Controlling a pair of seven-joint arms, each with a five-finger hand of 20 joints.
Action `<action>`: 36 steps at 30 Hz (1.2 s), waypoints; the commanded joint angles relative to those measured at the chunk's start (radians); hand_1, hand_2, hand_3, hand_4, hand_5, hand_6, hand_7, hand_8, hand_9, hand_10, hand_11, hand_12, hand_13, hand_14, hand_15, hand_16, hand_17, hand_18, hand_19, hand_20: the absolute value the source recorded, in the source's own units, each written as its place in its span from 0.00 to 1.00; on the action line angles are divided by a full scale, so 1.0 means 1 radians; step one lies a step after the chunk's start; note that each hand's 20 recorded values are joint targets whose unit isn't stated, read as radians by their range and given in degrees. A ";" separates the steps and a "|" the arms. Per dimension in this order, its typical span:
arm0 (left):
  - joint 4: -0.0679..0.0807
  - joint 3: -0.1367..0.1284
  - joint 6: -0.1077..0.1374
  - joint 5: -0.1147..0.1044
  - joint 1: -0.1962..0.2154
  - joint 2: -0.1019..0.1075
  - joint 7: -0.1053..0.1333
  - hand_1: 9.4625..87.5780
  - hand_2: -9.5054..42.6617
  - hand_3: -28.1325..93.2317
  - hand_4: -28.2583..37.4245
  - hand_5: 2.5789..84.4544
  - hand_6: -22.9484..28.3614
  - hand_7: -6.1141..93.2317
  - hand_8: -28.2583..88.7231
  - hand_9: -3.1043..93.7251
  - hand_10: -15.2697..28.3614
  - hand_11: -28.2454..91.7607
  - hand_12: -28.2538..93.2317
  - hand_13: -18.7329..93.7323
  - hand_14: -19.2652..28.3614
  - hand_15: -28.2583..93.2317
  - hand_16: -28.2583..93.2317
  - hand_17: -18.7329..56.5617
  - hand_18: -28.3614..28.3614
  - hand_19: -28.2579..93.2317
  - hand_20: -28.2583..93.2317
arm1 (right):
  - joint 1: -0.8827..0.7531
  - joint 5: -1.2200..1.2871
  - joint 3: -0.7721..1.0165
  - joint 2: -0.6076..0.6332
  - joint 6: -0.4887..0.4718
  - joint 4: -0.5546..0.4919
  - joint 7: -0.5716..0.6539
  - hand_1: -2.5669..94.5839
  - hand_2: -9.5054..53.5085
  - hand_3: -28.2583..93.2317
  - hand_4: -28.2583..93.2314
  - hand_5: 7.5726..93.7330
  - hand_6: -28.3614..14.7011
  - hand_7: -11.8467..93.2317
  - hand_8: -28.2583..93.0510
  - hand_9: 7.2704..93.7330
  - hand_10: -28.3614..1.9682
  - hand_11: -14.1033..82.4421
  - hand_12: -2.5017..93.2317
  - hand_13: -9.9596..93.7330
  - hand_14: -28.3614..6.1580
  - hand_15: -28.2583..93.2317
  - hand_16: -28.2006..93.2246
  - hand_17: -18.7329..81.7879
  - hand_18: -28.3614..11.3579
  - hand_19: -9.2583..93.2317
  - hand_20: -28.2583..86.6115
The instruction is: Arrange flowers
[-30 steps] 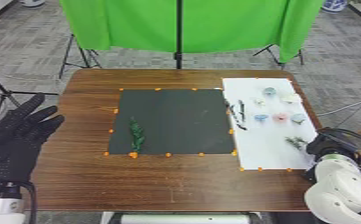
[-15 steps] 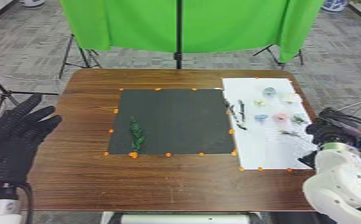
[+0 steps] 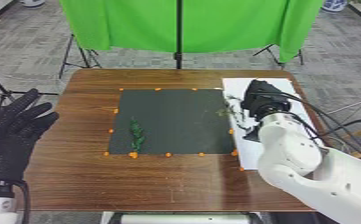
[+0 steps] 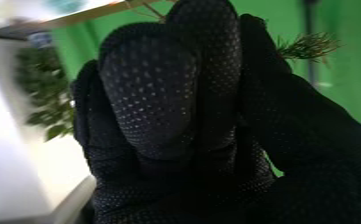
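Over the white sheet (image 3: 296, 80), my nearly closed right hand (image 3: 263, 97) pinches the needle-leaved sprig (image 4: 310, 47) between thumb and fingers, its tuft sticking out free, presumably to spare it for the dark mat (image 3: 175, 125).

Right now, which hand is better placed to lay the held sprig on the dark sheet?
Likely the right hand: it pinches the green sprig near the dark sheet. The left hand is nearly closed and empty, on the sheet's other side.
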 commanded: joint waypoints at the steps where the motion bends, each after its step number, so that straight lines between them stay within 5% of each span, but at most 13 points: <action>1: 0.003 0.007 0.001 0.008 -0.024 0.017 -0.019 0.15 0.36 0.87 0.00 0.42 0.63 0.20 0.17 0.38 0.80 0.48 0.32 0.38 0.97 0.74 0.13 0.11 0.87 0.67 0.38 | 0.233 0.054 -0.095 -0.254 -0.071 0.093 -0.052 0.61 0.00 0.83 0.00 0.95 0.62 0.28 0.31 1.00 0.64 0.49 0.22 0.99 0.68 0.65 0.42 0.73 0.29 1.00 0.37; 9: 0.025 0.019 -0.026 0.015 -0.097 0.042 -0.055 0.15 0.35 0.87 0.00 0.42 0.63 0.20 0.16 0.38 0.79 0.49 0.32 0.38 0.97 0.75 0.13 0.11 0.87 0.67 0.38 | 0.233 0.082 -0.144 -0.404 -0.113 0.222 -0.034 0.60 0.00 0.83 0.00 0.95 0.61 0.27 0.31 1.00 0.63 0.50 0.22 0.99 0.67 0.65 0.43 0.73 0.28 1.00 0.38; 11: 0.032 0.033 -0.028 0.009 -0.110 0.055 -0.050 0.15 0.35 0.87 0.00 0.42 0.63 0.20 0.16 0.38 0.79 0.49 0.32 0.38 0.97 0.75 0.13 0.11 0.87 0.67 0.38 | 0.198 0.081 -0.132 -0.424 -0.097 0.239 -0.030 0.60 0.00 0.83 0.00 0.95 0.61 0.27 0.31 1.00 0.63 0.50 0.22 0.99 0.67 0.66 0.43 0.73 0.27 1.00 0.39; 13: 0.046 0.058 -0.048 0.013 -0.154 0.050 -0.073 0.15 0.35 0.87 0.00 0.42 0.63 0.20 0.16 0.38 0.79 0.49 0.32 0.38 0.97 0.75 0.13 0.11 0.87 0.68 0.38 | 0.192 0.083 -0.158 -0.416 -0.079 0.243 -0.001 0.60 0.00 0.84 0.00 0.95 0.61 0.27 0.32 1.00 0.62 0.49 0.22 0.99 0.66 0.66 0.43 0.72 0.25 1.00 0.41; 16: 0.044 0.049 -0.046 0.015 -0.138 0.044 -0.058 0.15 0.35 0.87 0.00 0.41 0.63 0.20 0.16 0.38 0.79 0.50 0.32 0.39 0.97 0.75 0.12 0.11 0.87 0.68 0.38 | 0.152 0.076 -0.152 -0.440 -0.086 0.271 0.001 0.60 0.00 0.84 0.00 0.95 0.61 0.27 0.32 1.00 0.62 0.49 0.22 0.98 0.66 0.67 0.43 0.71 0.24 1.00 0.42; 20: 0.049 0.059 -0.057 0.020 -0.152 0.029 -0.068 0.15 0.35 0.87 0.00 0.41 0.63 0.20 0.16 0.38 0.79 0.50 0.32 0.39 0.97 0.75 0.12 0.11 0.87 0.68 0.38 | 0.113 0.080 -0.144 -0.466 -0.129 0.302 0.012 0.60 0.00 0.84 0.00 0.95 0.60 0.27 0.32 1.00 0.61 0.49 0.22 0.98 0.65 0.67 0.43 0.71 0.23 1.00 0.43; 36: 0.074 0.123 -0.073 0.027 -0.229 0.039 -0.074 0.15 0.35 0.87 0.00 0.41 0.62 0.20 0.16 0.38 0.79 0.50 0.31 0.39 0.97 0.75 0.12 0.11 0.87 0.68 0.37 | 0.059 0.085 -0.135 -0.550 -0.229 0.370 0.051 0.59 0.00 0.82 0.00 0.93 0.61 0.26 0.31 1.00 0.59 0.50 0.21 0.97 0.63 0.69 0.42 0.70 0.21 1.00 0.44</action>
